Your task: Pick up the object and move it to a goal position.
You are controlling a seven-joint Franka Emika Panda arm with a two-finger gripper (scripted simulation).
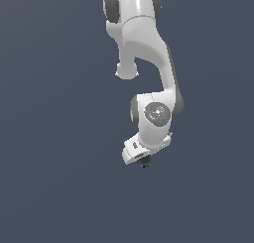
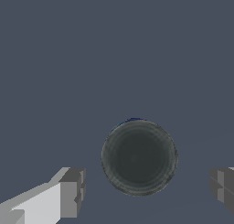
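In the exterior view, the white arm (image 1: 149, 63) reaches down from the top edge over a plain slate-grey bench (image 1: 49, 162). Its wrist folds toward the exterior view's left, and the pincer (image 1: 140, 159) sits at the lowest end of the arm. The object (image 1: 145, 162), a small dark round blob with a trace of blue, peeks out just under the white hand, mostly hidden by it. From here it is not clear whether the fingers touch it. Nothing else lies on the surface around the arm.

In the wrist view, the object (image 2: 139, 157) fills the middle as a can seen end-on, its flat round top dark grey-green, with a thin sliver of its blue side on one edge. One grey fingertip (image 2: 73, 192) stands to one side of it and the other fingertip (image 2: 222, 189) to the opposite side, each with a clear gap of bench showing between pad and can. The pincer is spread wide, gripping nothing, with the can between its fingers. No other thing stands between the fingers and the can.
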